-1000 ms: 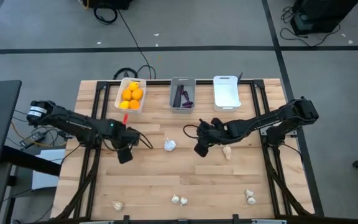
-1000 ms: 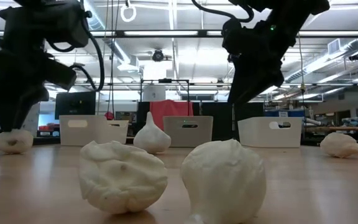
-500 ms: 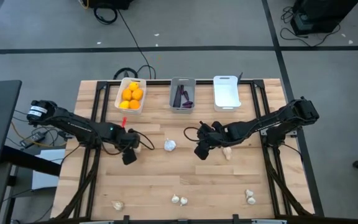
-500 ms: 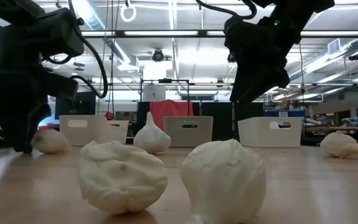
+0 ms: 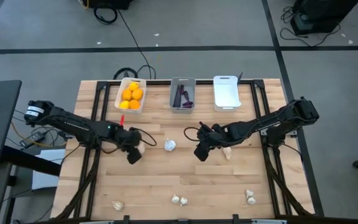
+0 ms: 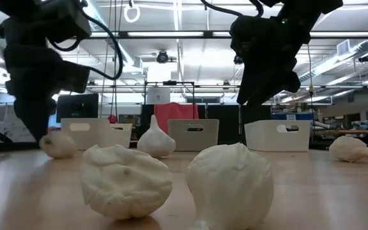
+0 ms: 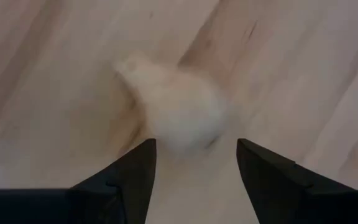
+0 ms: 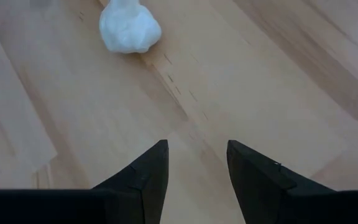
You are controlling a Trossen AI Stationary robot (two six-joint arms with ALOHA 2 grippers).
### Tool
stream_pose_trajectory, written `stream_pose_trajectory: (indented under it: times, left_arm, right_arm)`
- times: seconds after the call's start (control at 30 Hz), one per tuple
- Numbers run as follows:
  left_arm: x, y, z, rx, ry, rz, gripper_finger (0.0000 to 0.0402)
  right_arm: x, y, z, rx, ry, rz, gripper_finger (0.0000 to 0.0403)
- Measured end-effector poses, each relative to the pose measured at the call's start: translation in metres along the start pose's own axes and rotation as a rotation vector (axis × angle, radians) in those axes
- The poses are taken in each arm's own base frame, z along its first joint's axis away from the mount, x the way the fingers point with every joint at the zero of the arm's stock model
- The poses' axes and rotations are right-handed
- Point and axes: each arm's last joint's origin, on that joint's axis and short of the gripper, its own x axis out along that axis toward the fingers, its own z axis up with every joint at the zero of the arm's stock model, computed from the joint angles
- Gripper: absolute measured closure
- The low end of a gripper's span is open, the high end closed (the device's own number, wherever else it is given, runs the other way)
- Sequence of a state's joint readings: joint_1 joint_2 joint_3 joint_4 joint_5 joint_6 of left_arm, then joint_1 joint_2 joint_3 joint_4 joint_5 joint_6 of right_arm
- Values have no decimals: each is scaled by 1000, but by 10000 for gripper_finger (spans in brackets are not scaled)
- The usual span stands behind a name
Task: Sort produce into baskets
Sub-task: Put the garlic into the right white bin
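My left gripper (image 5: 133, 154) is open, low over the table left of centre. A whitish garlic bulb (image 7: 182, 115) lies on the wood just ahead of its two fingertips, and also shows in the high view (image 5: 141, 148) and the low view (image 6: 59, 144). My right gripper (image 5: 200, 151) is open and empty above the table's middle. A second bulb (image 8: 129, 28) (image 5: 169, 145) lies ahead of it, between the two grippers. A third bulb (image 5: 227, 151) lies beside the right arm. At the far edge stand a white basket (image 5: 131, 94) of orange fruits, a grey basket (image 5: 183, 94) with purple pieces and another white basket (image 5: 226, 92).
Several more garlic bulbs lie near the table's front edge: one at the left (image 5: 117, 205), two together in the middle (image 5: 179, 200), two at the right (image 5: 250, 197). Bare wood lies between them and the grippers. A small red piece (image 5: 124, 119) lies near the orange basket.
My left gripper has gone toward the table's right edge, staying low. The garlic bulb beside it has shifted rightward along the table with it and now lies just ahead of the open fingers.
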State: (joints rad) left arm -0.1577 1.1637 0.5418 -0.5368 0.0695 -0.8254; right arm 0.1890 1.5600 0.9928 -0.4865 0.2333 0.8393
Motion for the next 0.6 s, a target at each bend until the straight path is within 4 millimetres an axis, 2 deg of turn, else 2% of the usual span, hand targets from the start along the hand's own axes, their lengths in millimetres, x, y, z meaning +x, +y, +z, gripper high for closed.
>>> stream_pose_trajectory:
  times: [0.13, 0.4, 0.47, 0.6]
  left_arm:
    - [-1, -6, 5, -117, -36, -52, 138]
    - [8, -3, 6, -202, -69, 35, 19]
    - [9, -6, 9, -211, -95, 5, 7]
    - [11, -11, 15, -258, -151, -49, 19]
  right_arm:
    - [0, 0, 0, 1, -2, 2, 229]
    - [0, 0, 1, -1, -9, 0, 229]
    - [0, 0, 1, -3, -10, 0, 229]
    - [0, 0, 1, -4, -10, 0, 229]
